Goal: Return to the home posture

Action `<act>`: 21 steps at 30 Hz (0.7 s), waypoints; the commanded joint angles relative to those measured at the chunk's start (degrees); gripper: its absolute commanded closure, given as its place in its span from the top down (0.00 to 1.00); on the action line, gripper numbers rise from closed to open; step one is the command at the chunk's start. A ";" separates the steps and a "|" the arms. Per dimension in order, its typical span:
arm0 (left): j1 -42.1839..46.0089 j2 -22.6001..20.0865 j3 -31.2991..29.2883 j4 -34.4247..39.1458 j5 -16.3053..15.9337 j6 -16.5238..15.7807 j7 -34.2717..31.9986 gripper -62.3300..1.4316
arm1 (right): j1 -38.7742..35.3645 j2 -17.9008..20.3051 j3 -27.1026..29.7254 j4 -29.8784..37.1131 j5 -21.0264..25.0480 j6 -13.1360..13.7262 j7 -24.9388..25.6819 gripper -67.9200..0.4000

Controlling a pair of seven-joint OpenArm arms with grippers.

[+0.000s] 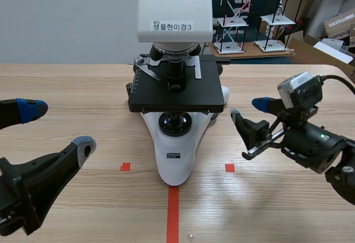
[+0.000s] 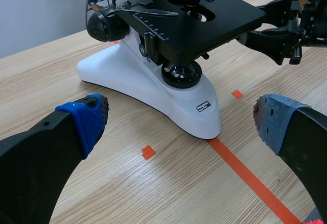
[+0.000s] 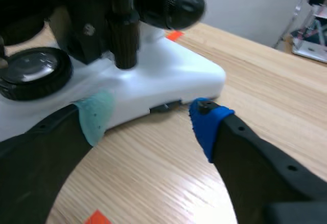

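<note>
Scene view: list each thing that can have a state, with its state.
microscope: upright on the table, not gripped.
left gripper: open, empty.
right gripper: open, empty, close beside the microscope's base.

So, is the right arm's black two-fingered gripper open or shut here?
Open: the right gripper has its fingers apart in its wrist view, nothing gripped between them, close to the white microscope base.

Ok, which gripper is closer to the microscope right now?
Right. The right gripper is open close beside the microscope, at its base; the left gripper, also open, sits farther off on the other side.
</note>
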 commanded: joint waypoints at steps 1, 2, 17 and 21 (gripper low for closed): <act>0.11 -0.02 -0.15 0.68 -0.50 -0.07 -0.81 0.97 | -1.70 0.98 2.73 2.78 0.44 0.04 1.09 0.70; 0.11 -0.02 -0.15 0.68 -0.50 -0.07 -0.81 0.97 | -3.04 1.07 3.96 3.74 0.44 0.04 1.09 0.75; 0.11 -0.02 -0.15 0.68 -0.52 -0.07 -0.81 0.97 | -34.10 3.91 21.70 30.82 0.42 0.07 -2.38 0.92; 0.11 -0.02 -0.15 0.68 -0.52 -0.07 -0.81 0.97 | -42.32 3.91 25.31 37.57 0.42 0.09 -2.38 0.92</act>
